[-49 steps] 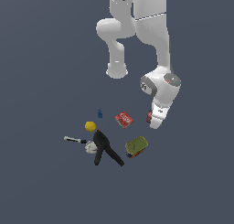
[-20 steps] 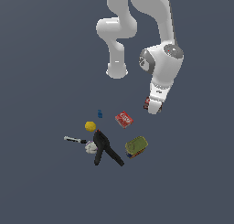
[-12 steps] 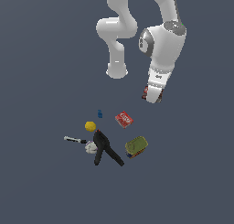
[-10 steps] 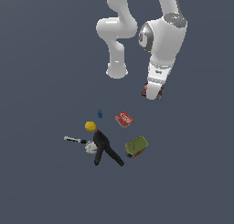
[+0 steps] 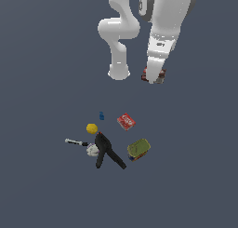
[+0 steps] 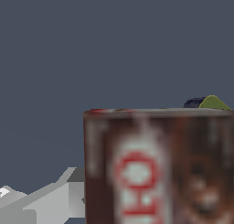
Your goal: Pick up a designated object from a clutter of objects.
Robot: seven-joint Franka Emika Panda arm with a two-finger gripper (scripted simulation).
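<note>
Now we log the lift step: the gripper [image 5: 153,77] is clamped on the dark brown box [image 5: 158,75], upper right of centre in the exterior view, well above the clutter [image 5: 109,139] at lower centre. Next move, we judge: hold grip firm, raise steadily.

The exterior view looks down from high and far over the whole scene. The wrist view sits close behind the held brown box [image 6: 157,168], which both views share [image 5: 154,76].

arm [image 5: 162,22] – glossy white plastic | brown box [image 6: 157,166] – printed card, matt | ground [image 5: 42,59] – flat matt grey
</note>
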